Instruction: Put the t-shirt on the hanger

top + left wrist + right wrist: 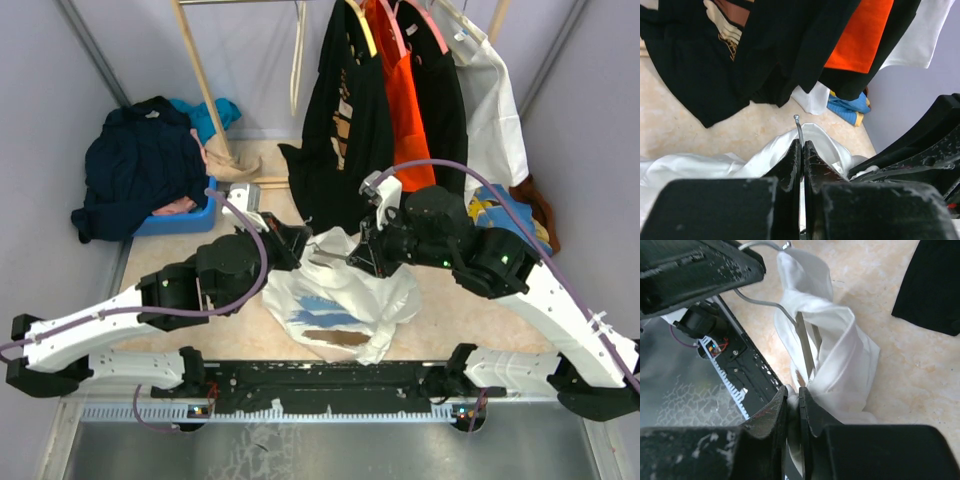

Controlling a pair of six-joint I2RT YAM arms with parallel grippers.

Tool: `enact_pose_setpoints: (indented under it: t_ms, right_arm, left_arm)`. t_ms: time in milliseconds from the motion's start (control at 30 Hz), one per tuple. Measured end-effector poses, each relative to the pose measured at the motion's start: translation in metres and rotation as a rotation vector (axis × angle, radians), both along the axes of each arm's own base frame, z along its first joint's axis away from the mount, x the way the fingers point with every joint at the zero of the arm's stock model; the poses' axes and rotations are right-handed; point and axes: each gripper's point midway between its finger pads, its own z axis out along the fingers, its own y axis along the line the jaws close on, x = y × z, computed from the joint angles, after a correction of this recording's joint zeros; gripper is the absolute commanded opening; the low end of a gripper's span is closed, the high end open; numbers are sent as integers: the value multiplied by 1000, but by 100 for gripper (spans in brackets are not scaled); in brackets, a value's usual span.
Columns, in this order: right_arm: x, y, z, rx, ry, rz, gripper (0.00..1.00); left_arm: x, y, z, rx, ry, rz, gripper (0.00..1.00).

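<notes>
Left claw (pixel 801 146) clamped on the hanger (pixel 800 129) hook wire. Right claw (pixel 793 392) pinches t-shirt (pixel 840 355) fabric. Shirt hangs bunched between the arms. Black garments (pixel 355 170) hang just behind; navy clothing (pixel 140 165) far left.

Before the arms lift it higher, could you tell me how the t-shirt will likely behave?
The t-shirt will probably droop limply: it hangs in soft crumpled folds. It looks thin and light, so the right gripper, pinched on its fabric, should carry it easily. It may slip along the hanger, whose arm looks smooth.
</notes>
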Motion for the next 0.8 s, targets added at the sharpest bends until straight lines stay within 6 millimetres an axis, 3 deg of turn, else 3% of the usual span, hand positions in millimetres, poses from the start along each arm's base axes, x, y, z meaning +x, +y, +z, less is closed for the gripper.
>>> enact_pose_setpoints:
  t_ms: [167,300,433,567,800]
  right_arm:
    - [3,-5,6,1,-17,-28,40]
    - [5,-13,17,2,-41,-59,46]
    - [6,-26,41,24,-86,-101,61]
    - [8,-44,72,68,-158,-166,73]
    - [12,-86,99,117,-253,-323,78]
  left_arm:
    - [8,2,17,84,-48,8,0]
    - [15,6,33,134,-84,9,0]
    - [22,9,77,137,-142,2,0]
    - [24,8,139,110,-223,-15,0]
    - [19,12,210,107,-331,-53,0]
